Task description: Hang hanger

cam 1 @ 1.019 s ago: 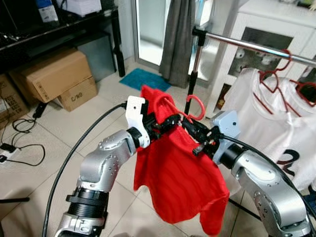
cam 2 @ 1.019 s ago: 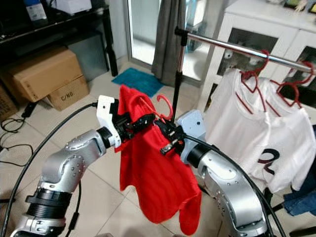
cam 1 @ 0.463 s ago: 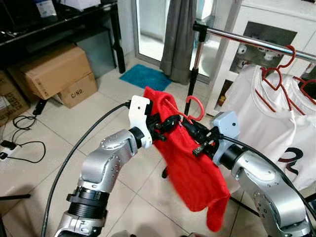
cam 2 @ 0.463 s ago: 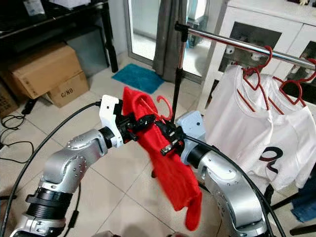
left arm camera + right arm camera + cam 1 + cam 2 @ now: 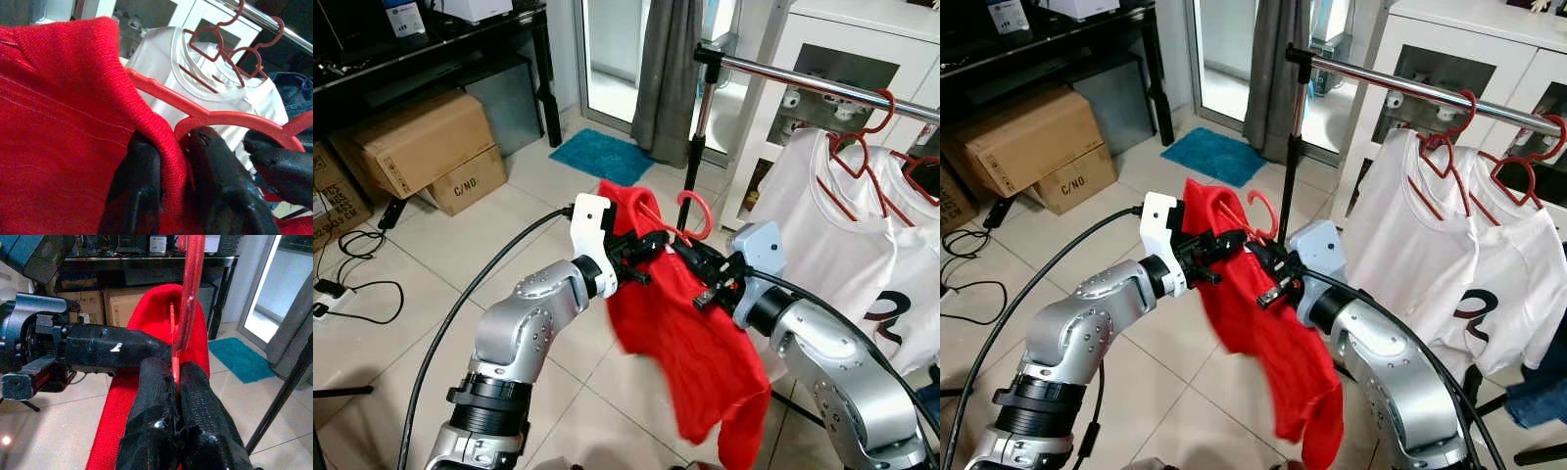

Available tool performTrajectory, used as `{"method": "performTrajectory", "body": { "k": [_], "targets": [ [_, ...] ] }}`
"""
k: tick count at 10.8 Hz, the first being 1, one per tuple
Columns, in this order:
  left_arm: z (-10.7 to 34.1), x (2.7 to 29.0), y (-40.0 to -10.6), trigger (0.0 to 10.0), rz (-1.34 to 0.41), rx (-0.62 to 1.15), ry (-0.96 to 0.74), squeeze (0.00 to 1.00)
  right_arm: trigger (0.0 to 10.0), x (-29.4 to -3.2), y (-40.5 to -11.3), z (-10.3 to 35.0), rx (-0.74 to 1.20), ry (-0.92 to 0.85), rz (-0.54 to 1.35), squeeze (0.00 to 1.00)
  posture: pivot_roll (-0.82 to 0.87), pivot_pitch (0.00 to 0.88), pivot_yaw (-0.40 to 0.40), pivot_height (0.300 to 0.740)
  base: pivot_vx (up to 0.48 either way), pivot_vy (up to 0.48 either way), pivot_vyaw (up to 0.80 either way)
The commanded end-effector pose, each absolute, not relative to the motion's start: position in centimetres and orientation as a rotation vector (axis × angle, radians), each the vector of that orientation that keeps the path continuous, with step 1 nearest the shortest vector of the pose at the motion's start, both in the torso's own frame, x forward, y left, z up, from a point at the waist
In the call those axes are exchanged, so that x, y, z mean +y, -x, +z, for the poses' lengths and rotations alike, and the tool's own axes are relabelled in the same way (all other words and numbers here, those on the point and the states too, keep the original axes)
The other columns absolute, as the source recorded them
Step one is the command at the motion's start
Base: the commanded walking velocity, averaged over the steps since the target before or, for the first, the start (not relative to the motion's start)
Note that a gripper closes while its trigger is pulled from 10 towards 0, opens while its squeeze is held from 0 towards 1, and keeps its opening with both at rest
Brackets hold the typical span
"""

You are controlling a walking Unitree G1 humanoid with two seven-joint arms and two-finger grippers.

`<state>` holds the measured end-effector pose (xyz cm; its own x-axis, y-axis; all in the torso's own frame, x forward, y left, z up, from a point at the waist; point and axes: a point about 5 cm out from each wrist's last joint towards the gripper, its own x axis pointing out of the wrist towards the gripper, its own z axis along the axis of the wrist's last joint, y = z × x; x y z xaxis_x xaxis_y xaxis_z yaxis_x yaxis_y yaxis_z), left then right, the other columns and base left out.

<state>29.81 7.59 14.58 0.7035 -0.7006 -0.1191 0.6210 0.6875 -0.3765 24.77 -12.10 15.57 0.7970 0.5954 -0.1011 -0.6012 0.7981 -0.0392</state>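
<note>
A red shirt (image 5: 675, 333) hangs on a red hanger (image 5: 693, 211) held up in front of me by both arms. My left gripper (image 5: 646, 245) is shut on the shirt's collar and the hanger arm (image 5: 215, 117) beneath it. My right gripper (image 5: 176, 382) is shut on the hanger's neck, just below the hook (image 5: 188, 293). The two grippers meet almost tip to tip. The chrome clothes rail (image 5: 803, 80) runs above and behind, to the right. The hook sits below the rail and apart from it.
Two white shirts (image 5: 847, 225) hang on red hangers on the rail, right of my arms. The rack's black pole (image 5: 697, 147) stands just behind the hook. Cardboard boxes (image 5: 421, 147) and cables (image 5: 352, 284) lie at left, a grey curtain (image 5: 666, 69) and teal mat (image 5: 597, 155) beyond.
The shirt's lower part swung out to the right and now hangs more steeply. Both grippers keep their hold, and the hanger has barely moved.
</note>
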Motion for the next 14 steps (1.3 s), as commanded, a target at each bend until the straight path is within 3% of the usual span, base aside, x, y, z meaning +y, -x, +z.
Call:
{"method": "performTrajectory", "body": {
  "k": [1, 4, 7, 8, 9, 11, 12, 14],
  "targets": [
    [13.4, 10.4, -30.3, 0.0, -0.578, 0.306, 0.271, 0.00, 0.0, -12.6, -24.9, 16.6, 0.040, 0.088, 0.616, 0.00, -0.11, 0.000, 0.002, 0.740, 0.000, 0.000, 0.00],
    [12.3, 11.9, -29.5, 0.0, -0.565, 0.379, -0.103, 0.00, 0.0, -13.7, -25.7, 16.2, 0.066, 0.111, 0.519, 0.00, -0.10, 0.000, -0.002, 0.740, 0.000, 0.000, 0.00],
    [14.0, 13.0, -30.8, 0.0, -0.446, 0.224, -0.126, 0.00, 0.0, -13.7, -25.9, 15.9, 0.084, 0.118, 0.511, 0.00, -0.10, 0.000, -0.005, 0.740, 0.000, 0.000, 0.00],
    [14.1, 13.3, -30.8, 0.0, -0.448, 0.223, -0.212, 0.00, 0.0, -14.1, -26.1, 15.8, 0.094, 0.127, 0.478, 0.00, -0.10, 0.000, -0.003, 0.740, 0.000, 0.000, 0.00],
    [13.7, 13.5, -30.7, 0.0, -0.426, 0.244, -0.158, 0.00, 0.0, -14.3, -26.3, 15.9, 0.085, 0.122, 0.466, 0.00, -0.10, 0.000, -0.002, 0.740, 0.000, 0.000, 0.00],
    [13.9, 12.9, -30.7, 0.0, -0.378, 0.239, 0.369, 0.00, 0.0, -14.2, -26.3, 16.1, 0.072, 0.109, 0.468, 0.00, -0.10, 0.000, 0.001, 0.740, 0.000, 0.000, 0.00],
    [14.0, 13.2, -31.0, 0.0, -0.318, 0.217, 0.532, 0.00, 0.0, -14.1, -26.4, 16.1, 0.068, 0.105, 0.468, 0.00, -0.10, 0.000, 0.003, 0.740, 0.000, 0.000, 0.00],
    [14.0, 13.4, -31.2, 0.0, -0.285, 0.215, 0.554, 0.00, 0.0, -14.1, -26.4, 16.2, 0.065, 0.102, 0.468, 0.00, -0.10, 0.000, 0.001, 0.740, 0.000, 0.000, 0.00]
  ]
}}
